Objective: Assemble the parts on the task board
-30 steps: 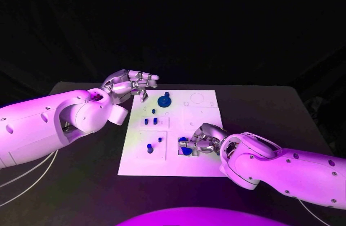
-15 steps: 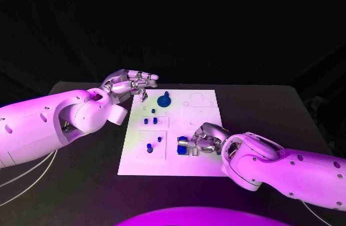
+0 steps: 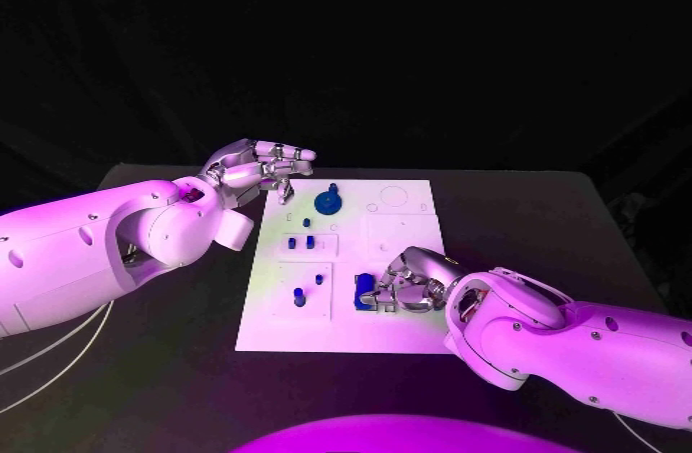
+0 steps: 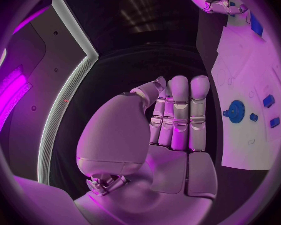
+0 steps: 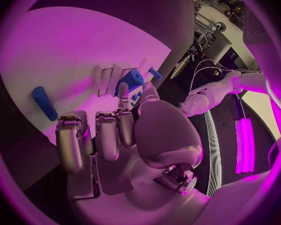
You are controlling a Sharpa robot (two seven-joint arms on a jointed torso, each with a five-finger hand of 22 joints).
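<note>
My right hand (image 3: 401,285) presses a fingertip on a blue part (image 3: 366,289) on the white board's (image 3: 411,328) near right section. My left hand (image 3: 260,168) sits at the board's far left corner, fingers curled, holding nothing.

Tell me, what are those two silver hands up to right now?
Left hand idle at the task board's far corner, fingers curled, holding nothing. Right hand down on the board, fingers on a blue part. Nothing in the way.

board far-right bare | right hand (image 3: 401,285) blocks near slots | gear (image 3: 329,203) far-left
</note>
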